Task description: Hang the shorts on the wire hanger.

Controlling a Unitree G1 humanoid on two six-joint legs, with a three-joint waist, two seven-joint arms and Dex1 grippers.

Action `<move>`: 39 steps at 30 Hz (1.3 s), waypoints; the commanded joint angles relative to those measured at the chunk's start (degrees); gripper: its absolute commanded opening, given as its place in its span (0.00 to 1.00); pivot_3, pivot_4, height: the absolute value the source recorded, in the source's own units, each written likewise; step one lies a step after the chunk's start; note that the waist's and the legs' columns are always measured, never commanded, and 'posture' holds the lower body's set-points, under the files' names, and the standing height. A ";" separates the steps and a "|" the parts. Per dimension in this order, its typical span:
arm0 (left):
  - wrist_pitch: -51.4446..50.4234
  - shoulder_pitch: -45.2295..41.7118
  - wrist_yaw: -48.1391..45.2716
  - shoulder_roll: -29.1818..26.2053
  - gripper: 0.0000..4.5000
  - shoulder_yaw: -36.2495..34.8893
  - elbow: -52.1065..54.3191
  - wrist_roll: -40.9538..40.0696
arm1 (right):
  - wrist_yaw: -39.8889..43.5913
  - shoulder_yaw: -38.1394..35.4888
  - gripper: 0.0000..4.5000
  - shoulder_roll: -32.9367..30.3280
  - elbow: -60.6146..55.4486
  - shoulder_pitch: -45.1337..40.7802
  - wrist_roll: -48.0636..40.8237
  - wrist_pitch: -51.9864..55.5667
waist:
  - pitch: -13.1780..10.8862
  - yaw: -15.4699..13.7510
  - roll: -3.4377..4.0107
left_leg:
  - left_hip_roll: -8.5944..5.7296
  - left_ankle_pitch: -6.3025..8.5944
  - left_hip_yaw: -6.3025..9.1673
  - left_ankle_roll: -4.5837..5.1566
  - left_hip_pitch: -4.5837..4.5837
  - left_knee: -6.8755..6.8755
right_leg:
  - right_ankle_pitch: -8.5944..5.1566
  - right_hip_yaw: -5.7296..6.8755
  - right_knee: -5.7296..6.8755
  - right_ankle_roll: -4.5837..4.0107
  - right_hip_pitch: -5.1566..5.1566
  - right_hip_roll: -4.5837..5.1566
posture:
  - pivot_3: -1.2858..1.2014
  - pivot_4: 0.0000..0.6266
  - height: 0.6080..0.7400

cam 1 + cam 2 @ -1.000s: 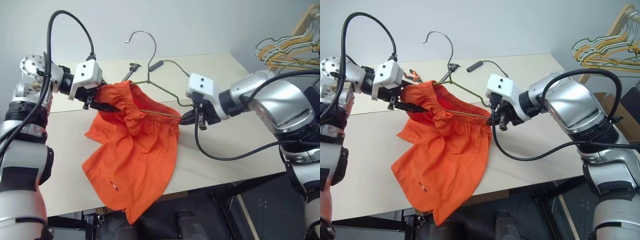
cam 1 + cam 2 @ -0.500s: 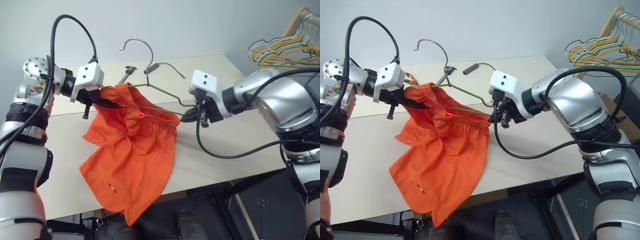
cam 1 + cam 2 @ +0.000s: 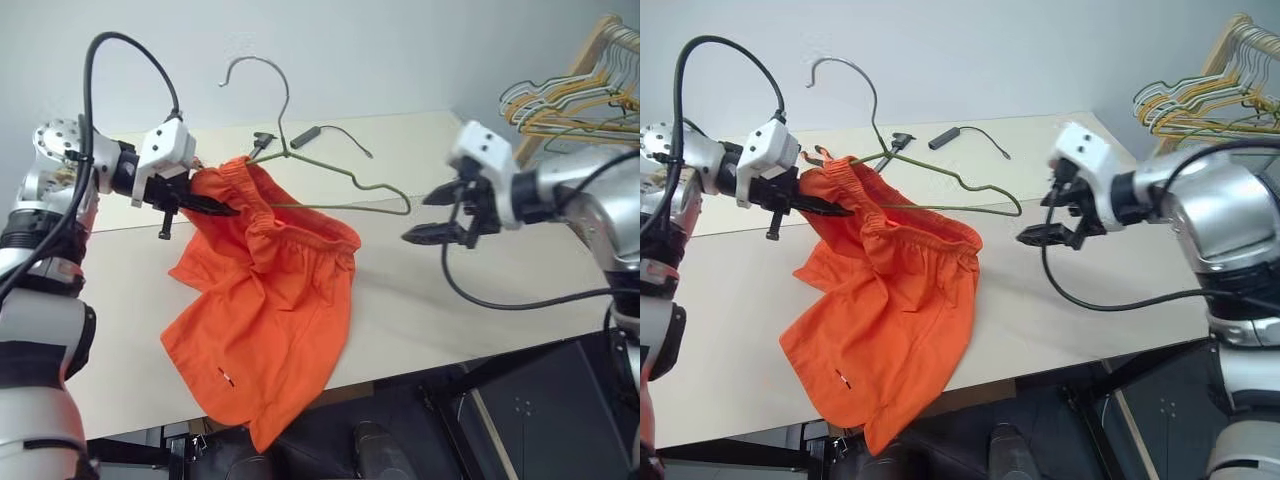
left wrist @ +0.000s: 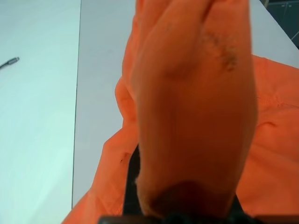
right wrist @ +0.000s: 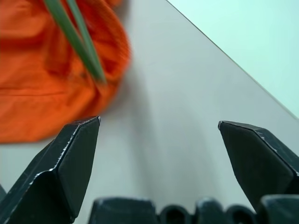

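Beige table (image 3: 480, 300), shorts threaded on wire hanger above it
Left gripper (image 3: 215, 205) is pressed together on the waistband of the shorts (image 3: 270, 310), holding them raised; the loose legs drape down over the table's near edge. The wire hanger (image 3: 330, 175) passes through the waistband, its free corner projecting toward the right gripper (image 3: 432, 215), whose fingers (image 5: 70, 163) are spread wide and empty, clear of the hanger

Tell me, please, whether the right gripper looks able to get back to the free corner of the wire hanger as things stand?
Probably yes. The right gripper is open and empty, beside the wire hanger's bare corner, with nothing between them; the shorts hang further along, held by the left gripper.
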State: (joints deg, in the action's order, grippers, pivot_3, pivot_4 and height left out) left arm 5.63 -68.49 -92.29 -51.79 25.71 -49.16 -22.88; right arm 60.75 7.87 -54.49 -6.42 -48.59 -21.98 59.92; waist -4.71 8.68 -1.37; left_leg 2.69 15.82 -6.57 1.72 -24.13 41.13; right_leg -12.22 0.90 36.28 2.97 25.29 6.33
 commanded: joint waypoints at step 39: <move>-6.01 6.16 -0.21 -5.19 0.00 -3.00 8.11 -3.22 | -22.68 -12.33 0.01 35.13 1.82 20.11 -7.49 -14.50 | 0.03 -0.56 -0.05 | 0.00 0.25 0.16 0.43 0.45 0.04 | -0.02 -0.30 0.37 0.01 -0.19 -0.03 | 0.47 0.11 1.00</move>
State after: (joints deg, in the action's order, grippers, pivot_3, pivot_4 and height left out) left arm -1.34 -62.02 -92.31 -55.17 23.65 -42.56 -25.09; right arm 37.41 -1.44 -17.93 -4.05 -27.54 -27.89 44.59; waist -4.68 8.13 -1.42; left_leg 2.69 16.07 -6.41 2.16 -23.68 41.16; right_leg -12.24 0.60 36.65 2.98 25.10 6.29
